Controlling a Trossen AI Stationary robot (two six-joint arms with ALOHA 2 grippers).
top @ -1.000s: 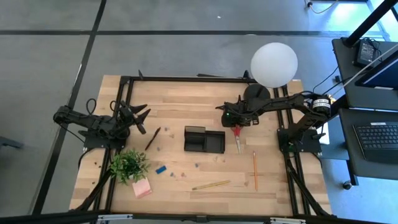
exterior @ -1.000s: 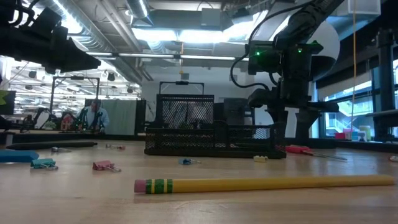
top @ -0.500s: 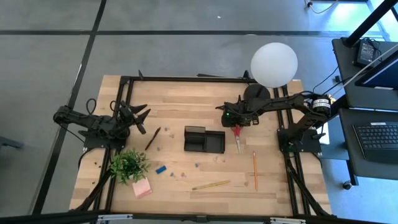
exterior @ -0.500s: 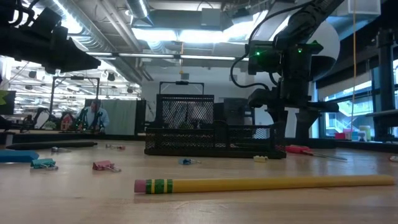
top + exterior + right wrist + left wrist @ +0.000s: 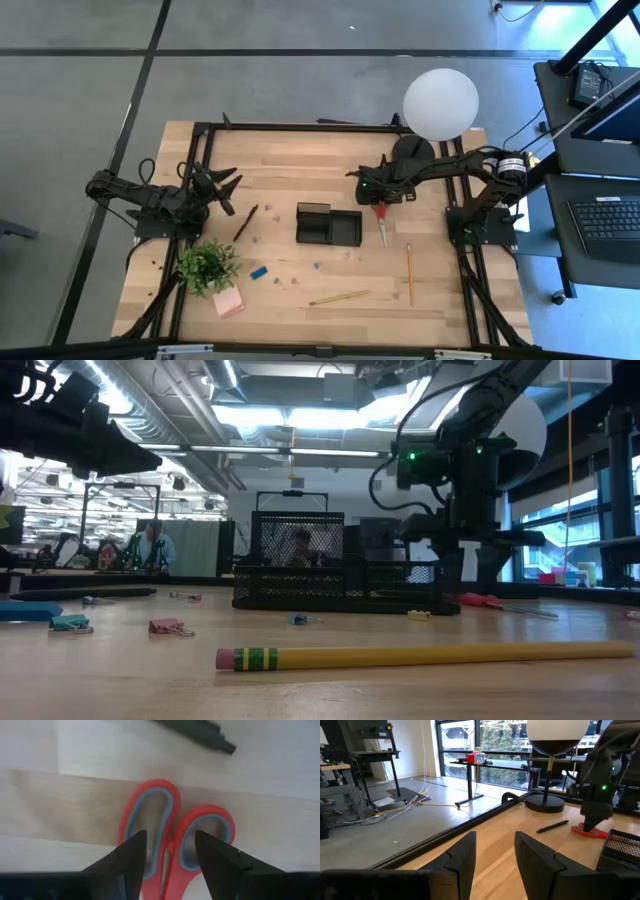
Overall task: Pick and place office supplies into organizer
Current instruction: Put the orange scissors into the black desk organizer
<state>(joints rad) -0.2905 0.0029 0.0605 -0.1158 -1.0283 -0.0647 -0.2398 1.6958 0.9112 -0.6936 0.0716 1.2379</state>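
Over scissors (image 5: 170,837) handles: right hand (image 5: 167,852) part-open, empty.

R dark two-finger gripper (image 5: 165,852) a bit lower, fingers a bit closer, over red-handled metal scissors (image 5: 172,837).

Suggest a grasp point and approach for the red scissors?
Grip the scissors at the bridge where the two red handle loops meet, coming straight down from above. They lie flat on the table, so no side access. The right gripper already hangs over the loops, fingers either side of that bridge.
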